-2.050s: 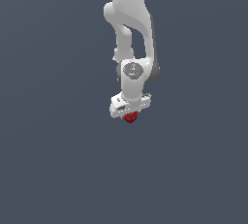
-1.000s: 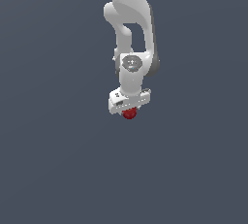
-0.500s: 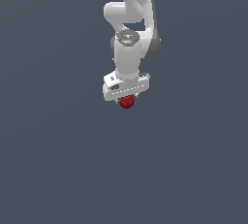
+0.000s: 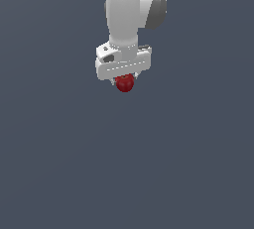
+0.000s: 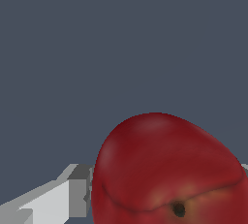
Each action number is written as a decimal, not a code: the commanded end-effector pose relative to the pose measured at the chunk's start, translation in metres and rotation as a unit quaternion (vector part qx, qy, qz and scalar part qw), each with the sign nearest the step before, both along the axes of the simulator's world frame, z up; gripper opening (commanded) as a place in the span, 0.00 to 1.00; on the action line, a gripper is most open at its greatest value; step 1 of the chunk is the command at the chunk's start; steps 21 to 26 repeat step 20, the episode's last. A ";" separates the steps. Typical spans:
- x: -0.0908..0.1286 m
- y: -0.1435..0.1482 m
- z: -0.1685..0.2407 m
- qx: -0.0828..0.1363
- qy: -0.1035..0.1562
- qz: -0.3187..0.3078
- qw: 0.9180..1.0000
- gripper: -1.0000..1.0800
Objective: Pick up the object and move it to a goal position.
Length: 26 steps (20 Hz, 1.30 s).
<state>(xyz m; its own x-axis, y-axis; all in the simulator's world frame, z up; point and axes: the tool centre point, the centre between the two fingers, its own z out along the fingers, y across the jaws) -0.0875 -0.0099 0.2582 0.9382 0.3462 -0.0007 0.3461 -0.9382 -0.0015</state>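
Observation:
The object is a small dark-red, glossy, roundish ball (image 4: 125, 84) like a tiny fruit. It hangs just under the white bar of my gripper (image 4: 124, 81) in the exterior view, high in the upper middle of the picture. My gripper is shut on it, with short fingers at its sides. In the wrist view the red ball (image 5: 164, 169) fills much of the picture, with a dark dimple on its skin. One grey-white finger (image 5: 72, 196) touches its side. The other finger is nearly hidden behind the ball.
A plain dark grey-blue background (image 4: 127, 173) fills both views. The white arm (image 4: 130, 10) rises above the gripper toward the top of the exterior view. No other objects show.
The arm has carried the red ball steadily upward in the exterior view. The wrist has turned so the gripper bar faces the camera more squarely. The grip has stayed shut.

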 end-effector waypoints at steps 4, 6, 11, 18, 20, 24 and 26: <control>-0.009 -0.010 0.053 0.000 -0.001 0.000 1.000 0.00; -0.011 -0.014 0.069 0.000 -0.001 0.000 1.000 0.00; -0.015 -0.020 0.099 0.000 -0.001 0.000 1.000 0.00; -0.016 -0.024 0.118 0.000 -0.001 0.000 1.000 0.00; -0.016 -0.024 0.119 0.000 -0.001 0.000 1.000 0.00; -0.016 -0.024 0.119 0.000 -0.001 0.000 1.000 0.00; -0.016 -0.024 0.119 0.000 -0.001 0.000 1.000 0.00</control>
